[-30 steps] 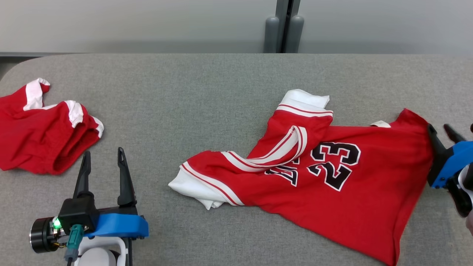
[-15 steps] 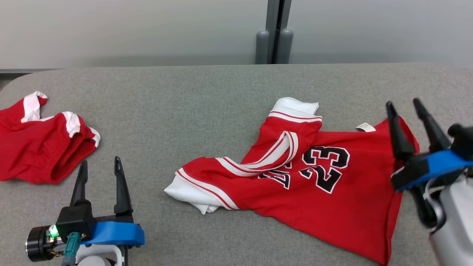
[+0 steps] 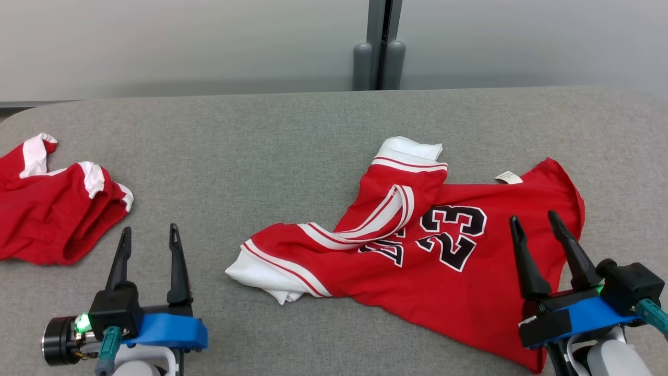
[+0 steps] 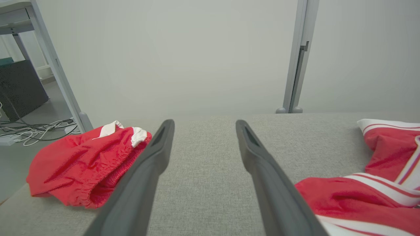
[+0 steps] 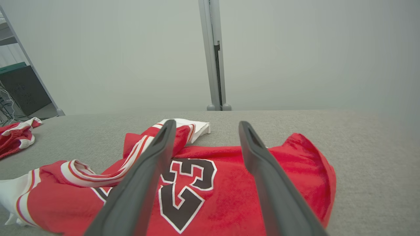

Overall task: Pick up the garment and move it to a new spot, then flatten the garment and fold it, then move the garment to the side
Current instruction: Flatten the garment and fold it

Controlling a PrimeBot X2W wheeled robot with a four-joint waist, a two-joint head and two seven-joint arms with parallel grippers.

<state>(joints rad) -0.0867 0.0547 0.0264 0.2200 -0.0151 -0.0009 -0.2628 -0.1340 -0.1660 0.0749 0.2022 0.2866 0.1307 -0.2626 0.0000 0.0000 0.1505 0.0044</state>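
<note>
The garment [image 3: 443,261] is a red jersey with white trim and a black "23", lying crumpled right of centre on the grey table [image 3: 292,146]; its white-trimmed upper edge is folded over the body. The right wrist view shows the garment [image 5: 203,190] spread under my fingers. My right gripper [image 3: 535,222] hovers open above the jersey's lower right part, holding nothing. My left gripper [image 3: 148,235] stands open at the lower left over bare table, apart from the jersey's white edge. In the left wrist view the garment [image 4: 367,196] lies to the right of my left gripper [image 4: 203,126].
A second red garment with white trim [image 3: 52,209] lies bunched at the table's left edge, also seen as the red bundle [image 4: 85,164]. A grey post [image 3: 378,47] stands behind the table's far edge against a pale wall.
My right gripper let go of the jersey's right corner, opened, and moved left over the jersey. The jersey's corner now lies flat. The head camera has shifted slightly.
</note>
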